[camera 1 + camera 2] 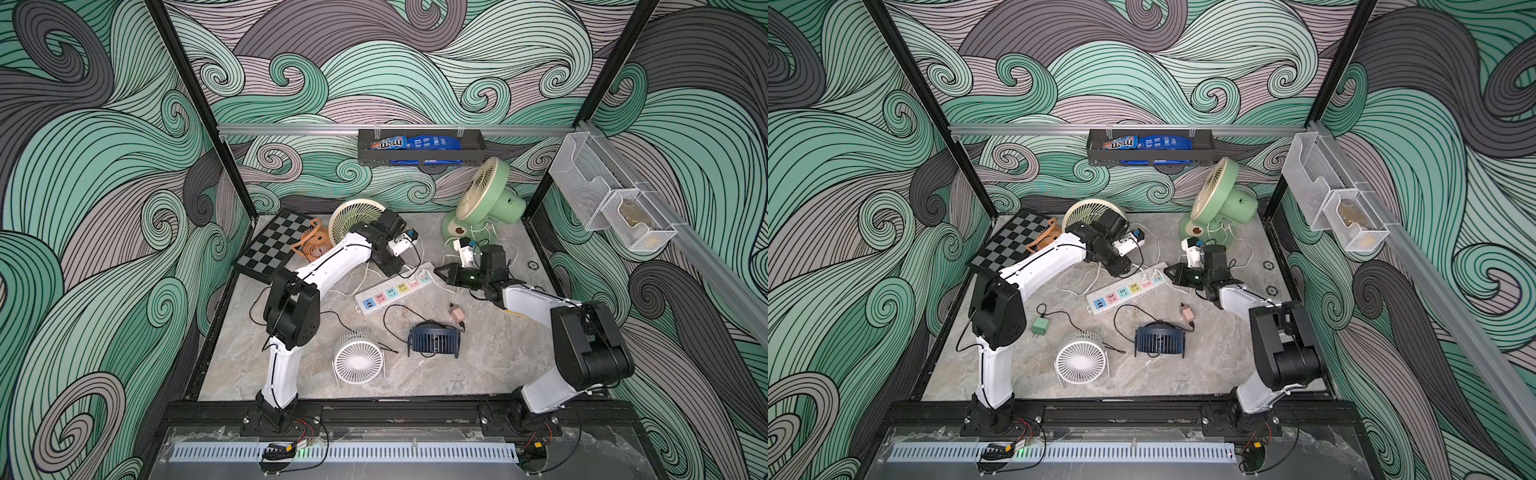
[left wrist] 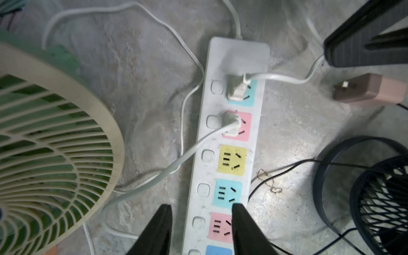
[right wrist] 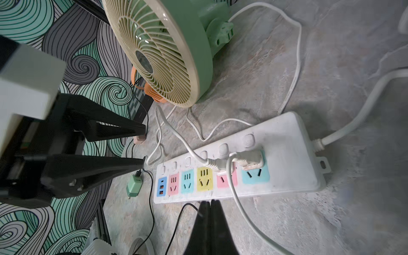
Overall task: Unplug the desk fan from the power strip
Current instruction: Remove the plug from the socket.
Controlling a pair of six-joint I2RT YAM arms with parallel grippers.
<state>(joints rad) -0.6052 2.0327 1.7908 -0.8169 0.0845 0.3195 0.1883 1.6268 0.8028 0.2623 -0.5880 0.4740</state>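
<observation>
White plastic, set with pastel blue, pink, teal and yellow socket faces: your long power strip (image 1: 390,293) lies slantwise on the grey marbled tabletop (image 1: 478,365) in both top views. The left gripper (image 1: 395,268) is above it and the right gripper (image 1: 438,271) is near its corded end. From the left wrist, you see the left gripper (image 2: 201,206) with jaws partly apart and empty, over the power strip (image 2: 240,53). Two white plugs (image 2: 237,88) sit in the end teal and pink sockets. From the right wrist, the right gripper (image 3: 208,202) has its tips pressed together on nothing, close by the strip.
</observation>
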